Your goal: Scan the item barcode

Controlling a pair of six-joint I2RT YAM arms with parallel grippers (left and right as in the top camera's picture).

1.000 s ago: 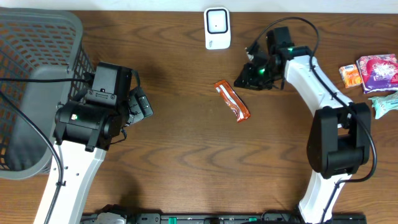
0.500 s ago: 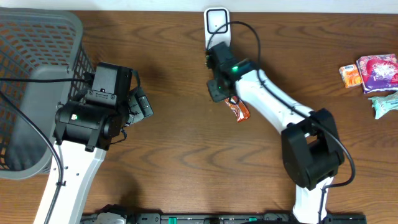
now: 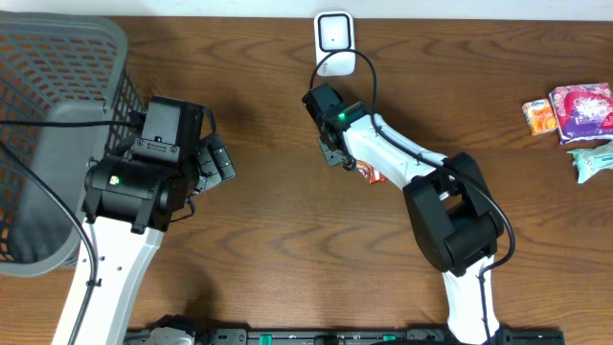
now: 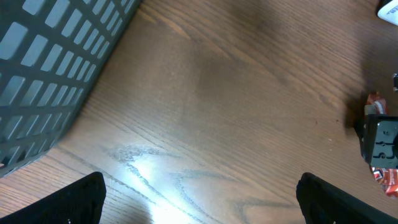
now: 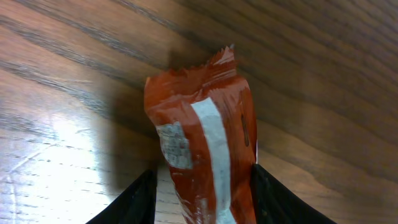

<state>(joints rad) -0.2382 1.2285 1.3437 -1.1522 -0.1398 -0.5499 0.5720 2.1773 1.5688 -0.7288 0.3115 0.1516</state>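
The item is an orange snack wrapper with a white stripe, lying flat on the wooden table below the white barcode scanner. My right gripper is down over its upper end. In the right wrist view the wrapper runs between the two black fingers of the gripper, which stands open around it, with a gap on the left side. A small white label shows on the wrapper. My left gripper is wide open over bare wood at the left, and nothing lies between its fingers.
A grey mesh basket fills the far left corner. Several snack packets lie at the right edge. The left wrist view shows the basket wall and the wrapper's end under the right gripper.
My right arm swung left from the upper right of the table to the wrapper, and its jaws opened and came down around the wrapper's end. The left arm stayed still.
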